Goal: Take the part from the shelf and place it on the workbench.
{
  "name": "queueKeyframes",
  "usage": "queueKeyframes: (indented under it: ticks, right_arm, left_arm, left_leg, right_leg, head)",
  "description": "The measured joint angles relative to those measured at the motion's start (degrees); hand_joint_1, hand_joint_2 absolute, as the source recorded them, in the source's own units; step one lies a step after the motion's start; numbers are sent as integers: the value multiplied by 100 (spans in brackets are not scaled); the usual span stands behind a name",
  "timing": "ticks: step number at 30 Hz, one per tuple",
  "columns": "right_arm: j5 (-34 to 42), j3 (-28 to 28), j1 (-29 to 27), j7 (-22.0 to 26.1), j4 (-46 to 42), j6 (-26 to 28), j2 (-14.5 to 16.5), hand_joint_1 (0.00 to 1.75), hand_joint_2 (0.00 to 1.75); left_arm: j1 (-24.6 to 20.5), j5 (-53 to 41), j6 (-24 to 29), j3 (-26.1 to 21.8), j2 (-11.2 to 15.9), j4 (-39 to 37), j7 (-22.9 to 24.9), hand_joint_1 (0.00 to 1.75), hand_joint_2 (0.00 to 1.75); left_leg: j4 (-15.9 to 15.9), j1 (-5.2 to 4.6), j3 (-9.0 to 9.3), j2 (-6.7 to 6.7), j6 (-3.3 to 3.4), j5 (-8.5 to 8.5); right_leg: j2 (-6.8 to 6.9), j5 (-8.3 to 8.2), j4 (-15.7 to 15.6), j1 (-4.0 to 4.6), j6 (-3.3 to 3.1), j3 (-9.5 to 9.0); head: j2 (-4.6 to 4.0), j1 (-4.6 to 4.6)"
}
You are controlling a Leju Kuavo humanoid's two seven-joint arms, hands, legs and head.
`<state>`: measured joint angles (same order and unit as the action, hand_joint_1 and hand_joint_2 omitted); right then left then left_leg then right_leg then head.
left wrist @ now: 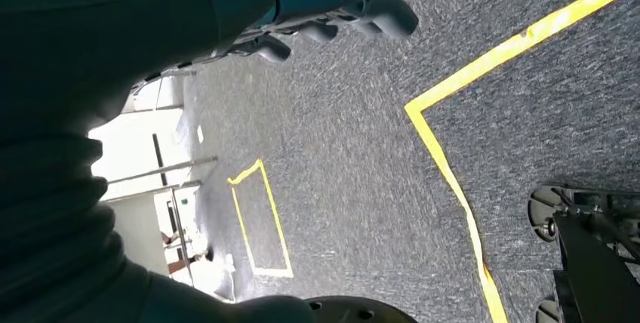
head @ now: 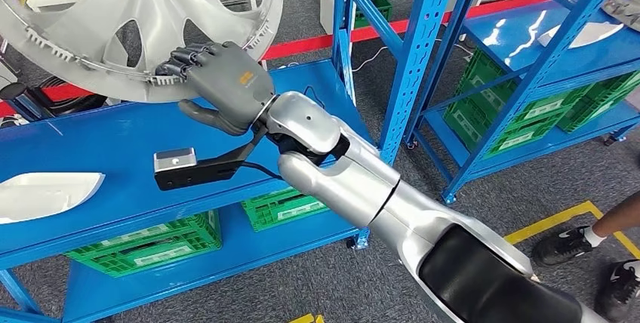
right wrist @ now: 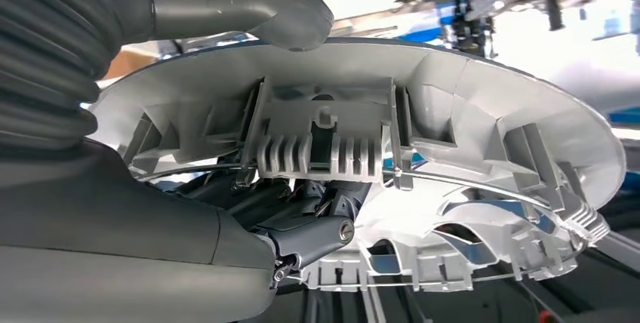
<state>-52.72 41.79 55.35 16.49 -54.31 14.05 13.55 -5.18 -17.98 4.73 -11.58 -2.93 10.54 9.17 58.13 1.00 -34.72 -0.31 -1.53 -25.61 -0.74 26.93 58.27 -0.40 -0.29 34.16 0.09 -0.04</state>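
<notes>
The part, a silver wheel cover (head: 143,13), is seen at the upper left of the head view, held up above the blue shelf (head: 113,164). Its rim is gripped by the right hand (head: 219,81): dark fingers (head: 181,59) are hooked over the edge, and the thumb lies below it. In the right wrist view the ribbed inner side of the wheel cover (right wrist: 423,149) is shown, with the thumb (right wrist: 249,6) pressed on one face and the fingers (right wrist: 302,229) curled against the other.

A white moulded piece (head: 45,191) lies on the shelf surface at the left edge of the head view. On the lower level of that shelf two green crates (head: 147,244) stand side by side; what they hold cannot be told. On a second blue rack (head: 528,44) at the right, more green crates (head: 521,112) are stored low down, their contents likewise hidden, and a pale object rests on its upper level.

In the left wrist view the left hand (left wrist: 332,6) is seen over grey floor (left wrist: 340,172) marked with yellow tape (left wrist: 453,179); its fingers are bent inward with nothing in them. A person's shoes (head: 562,244) are seen at the lower right of the head view.
</notes>
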Motion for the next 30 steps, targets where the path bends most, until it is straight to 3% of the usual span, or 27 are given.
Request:
queueKeyframes:
  ticks: [16, 30]
  right_arm:
    - [-75, 1009, -744, -72, -2249, 80, -550, 175, 175]
    - [-61, 1261, -801, -106, -2504, 74, -702, 175, 175]
  left_arm:
    - [140, 159, 74, -105, -38, 2, 1, 0, 175]
    - [132, 458, -175, -407, -43, 12, 1, 0, 175]
  left_leg:
    - [0, 0, 0, 1, -4, -6]
    - [0, 0, 4, 1, -4, -6]
  right_leg:
    - [-3, 8, -1, 0, 2, 2]
    - [-4, 7, 0, 0, 2, -2]
  head:
    - [0, -1]
    - [0, 0]
